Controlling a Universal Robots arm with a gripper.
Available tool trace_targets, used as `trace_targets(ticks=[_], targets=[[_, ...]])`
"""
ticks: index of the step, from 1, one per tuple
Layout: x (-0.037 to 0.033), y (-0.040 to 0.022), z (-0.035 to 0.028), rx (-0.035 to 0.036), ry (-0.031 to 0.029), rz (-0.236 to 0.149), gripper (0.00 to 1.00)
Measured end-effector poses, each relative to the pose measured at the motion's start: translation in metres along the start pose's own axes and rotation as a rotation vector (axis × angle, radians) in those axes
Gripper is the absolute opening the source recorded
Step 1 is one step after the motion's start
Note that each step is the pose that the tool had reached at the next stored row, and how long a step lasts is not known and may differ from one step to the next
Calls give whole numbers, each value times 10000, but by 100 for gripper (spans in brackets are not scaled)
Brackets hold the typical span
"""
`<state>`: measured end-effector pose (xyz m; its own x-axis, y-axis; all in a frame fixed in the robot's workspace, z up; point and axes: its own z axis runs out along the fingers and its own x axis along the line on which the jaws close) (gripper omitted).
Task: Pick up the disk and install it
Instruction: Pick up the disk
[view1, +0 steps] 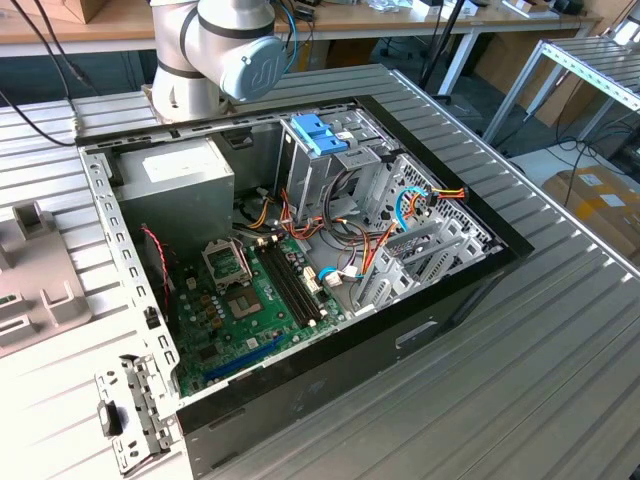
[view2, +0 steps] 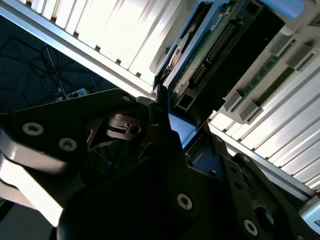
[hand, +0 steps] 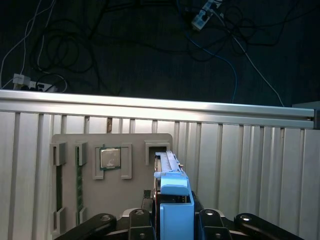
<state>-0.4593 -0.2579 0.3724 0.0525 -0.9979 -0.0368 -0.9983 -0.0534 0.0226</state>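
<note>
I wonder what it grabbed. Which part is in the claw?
The disk with the light-blue rail, held on edge in the claw. The square chip and the green memory stick sit in slots farther off.

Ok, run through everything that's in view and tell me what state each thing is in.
Dark grey disk with light-blue rail: held in the gripper above the grey plastic holder tray, not yet installed.
Black gripper: astride the disk's near end.
Square processor chip: seated in the tray's recess.
Black metal computer case: lying flat, side open.
</note>
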Motion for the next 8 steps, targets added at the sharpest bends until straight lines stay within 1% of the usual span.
trace_targets(ticks=[8], targets=[[-1, 1, -35, 1, -3, 0, 37]])
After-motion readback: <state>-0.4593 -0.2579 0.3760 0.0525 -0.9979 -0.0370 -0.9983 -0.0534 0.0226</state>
